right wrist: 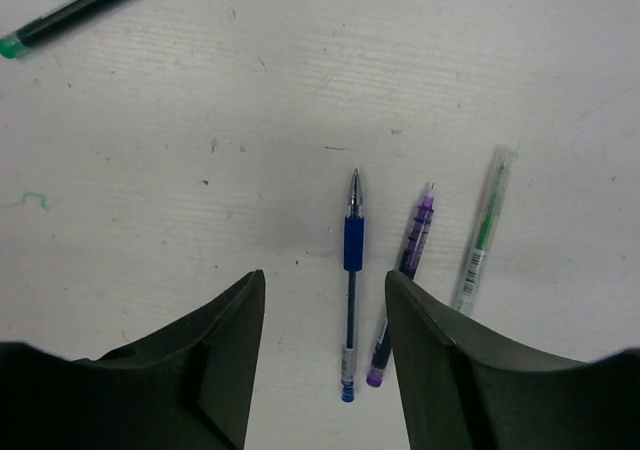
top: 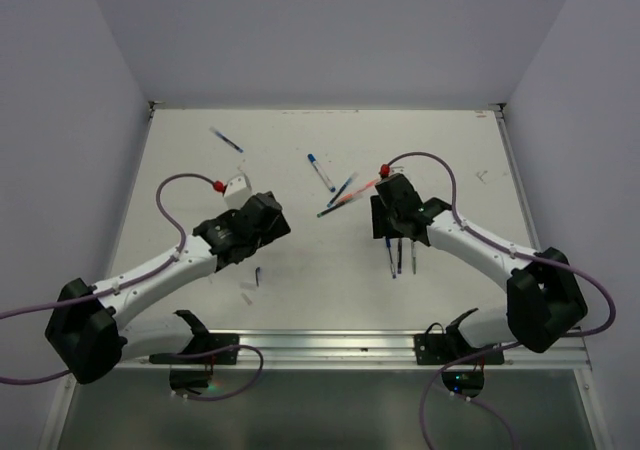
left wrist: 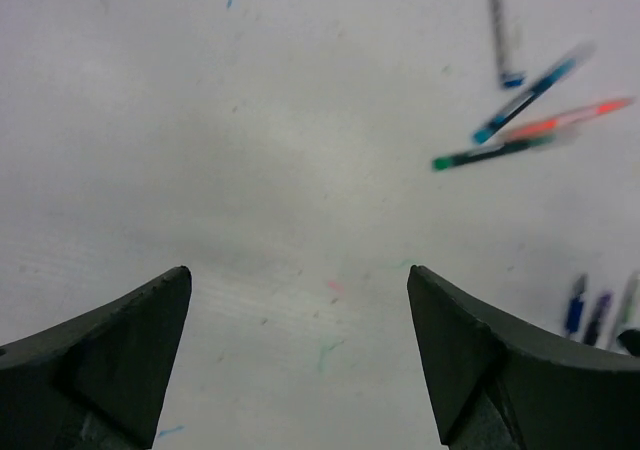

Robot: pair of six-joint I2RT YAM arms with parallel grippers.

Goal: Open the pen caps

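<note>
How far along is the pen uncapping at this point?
Done: the blue pen and purple pen by the right end effector lie with bare tips. In hand: nothing; it and the left end effector are open and empty. Left: the clear green pen looks still capped; the crossed pens in mid-table, the blue-capped pen beside them and the far pen look still capped, though blurred.

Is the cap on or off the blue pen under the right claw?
Off. The blue pen lies flat, its bare pointed tip showing, below the open right gripper.
</note>
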